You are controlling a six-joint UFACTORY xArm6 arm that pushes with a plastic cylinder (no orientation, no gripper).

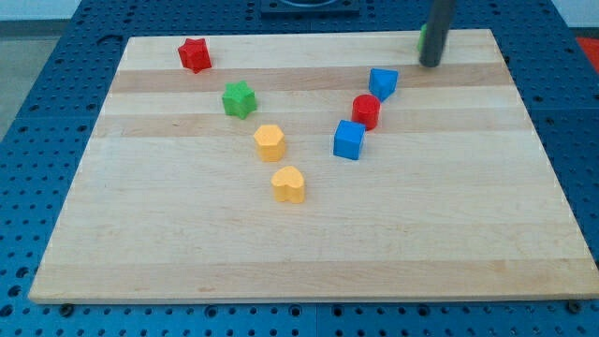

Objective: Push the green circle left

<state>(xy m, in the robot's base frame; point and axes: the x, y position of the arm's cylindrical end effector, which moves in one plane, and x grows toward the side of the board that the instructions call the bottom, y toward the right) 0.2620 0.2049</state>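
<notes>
The green circle [423, 38] sits near the board's top right corner; only a thin green sliver shows at the rod's left edge. My tip [431, 64] rests on the board directly in front of it, touching or almost touching, and hides most of it. A green star [240, 98] lies far to the view's left.
A red star [195, 55] lies at top left. A blue block [383, 82], a red cylinder [366, 111] and a blue cube [348, 139] form a diagonal row left of and below my tip. A yellow hexagon [270, 141] and a yellow heart [289, 183] lie near the middle. The wooden board [309, 253] has edges all round.
</notes>
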